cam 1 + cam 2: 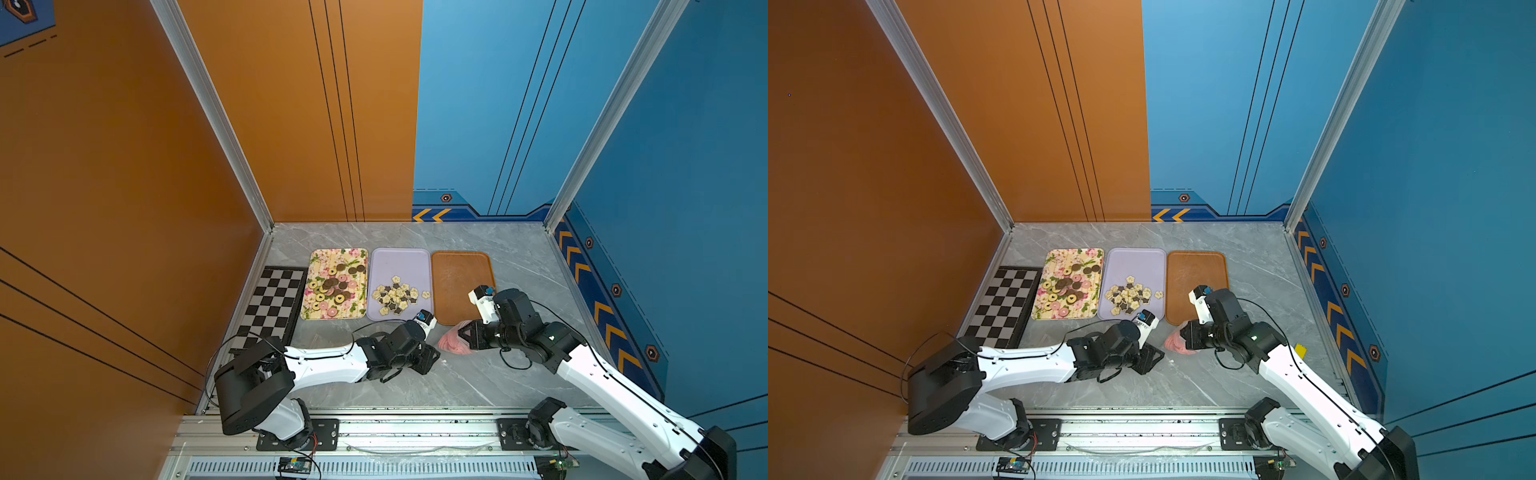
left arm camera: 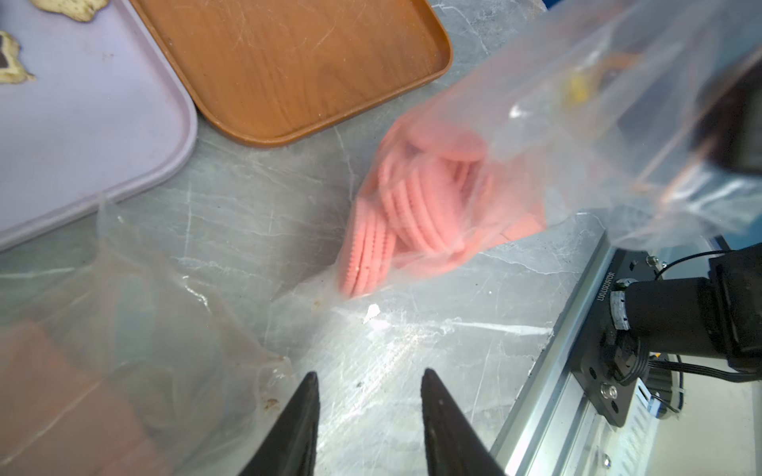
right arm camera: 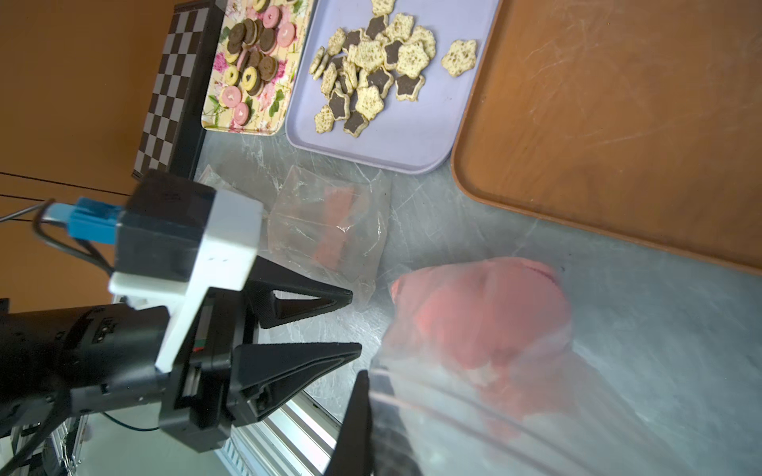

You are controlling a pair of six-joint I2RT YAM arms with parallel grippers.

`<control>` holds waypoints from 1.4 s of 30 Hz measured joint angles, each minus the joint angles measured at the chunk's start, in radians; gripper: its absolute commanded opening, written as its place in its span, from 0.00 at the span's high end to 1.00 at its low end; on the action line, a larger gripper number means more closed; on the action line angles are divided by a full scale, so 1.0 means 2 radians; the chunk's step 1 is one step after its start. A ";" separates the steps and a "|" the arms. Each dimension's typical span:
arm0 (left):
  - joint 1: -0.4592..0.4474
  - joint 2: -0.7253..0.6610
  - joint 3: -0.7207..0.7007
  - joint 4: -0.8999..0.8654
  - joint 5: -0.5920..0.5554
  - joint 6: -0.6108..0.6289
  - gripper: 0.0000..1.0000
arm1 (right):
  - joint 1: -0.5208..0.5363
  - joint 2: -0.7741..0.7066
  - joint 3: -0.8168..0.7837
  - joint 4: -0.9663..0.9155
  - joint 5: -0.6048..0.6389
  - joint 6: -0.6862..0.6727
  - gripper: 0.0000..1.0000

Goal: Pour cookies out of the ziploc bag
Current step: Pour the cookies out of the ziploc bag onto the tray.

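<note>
The right tool (image 1: 463, 332) is pinching the film of the bag (image 2: 556, 103), jaws closed on it. The bag is hanging tilted over the worktop (image 2: 247, 214), just beside the near corner of the brown tray (image 2: 288, 62). The pink cookies (image 2: 412, 206) are sitting bunched in its low end, and none are lying on that tray. The left tool (image 2: 369, 374) is standing open just beside the bag, holding nothing. To pour well, I judge the right tool should be carrying the bag over the tray's middle before tipping, with the left tool nipping the low corner and raising it. Which way the mouth is facing I cannot tell. Tipping early is risking a spill onto the worktop.
</note>
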 measured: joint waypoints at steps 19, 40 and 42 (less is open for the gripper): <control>0.029 -0.146 -0.025 -0.072 0.016 0.304 0.71 | -0.006 -0.006 0.083 -0.035 -0.062 -0.014 1.00; 0.039 -0.047 -0.021 0.026 0.024 0.335 0.71 | -0.006 -0.012 0.097 -0.041 -0.085 -0.013 1.00; 0.041 -0.047 -0.021 0.035 0.026 0.335 0.71 | -0.006 -0.013 0.097 -0.041 -0.085 -0.012 1.00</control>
